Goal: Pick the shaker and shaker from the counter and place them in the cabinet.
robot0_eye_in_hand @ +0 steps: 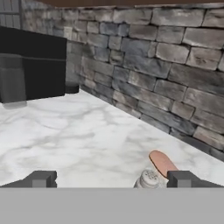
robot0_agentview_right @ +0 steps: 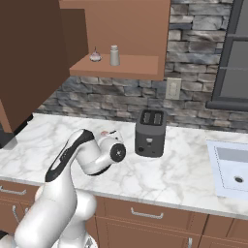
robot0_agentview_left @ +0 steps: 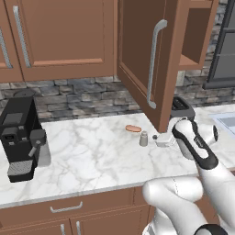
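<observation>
Counter shaker [robot0_agentview_left: 143, 138] upright, long axis vertical, second shaker [robot0_agentview_right: 115, 55] upright on cabinet shelf [robot0_agentview_right: 131, 65], tool [robot0_eye_in_hand: 111, 179] wide open, empty

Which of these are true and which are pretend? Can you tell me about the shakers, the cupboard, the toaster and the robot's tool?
1. One shaker already stands on the shelf inside the cabinet. True.
2. The other shaker lies tipped over on the counter. False: it stands upright.
3. The tool is squeezing the shaker. False: its fingers are wide apart and hold nothing.
4. An orange-brown sausage lies on the counter near the shaker. True.
5. The toaster sits in the cabinet. False: it stands on the counter by the stone wall.
</observation>
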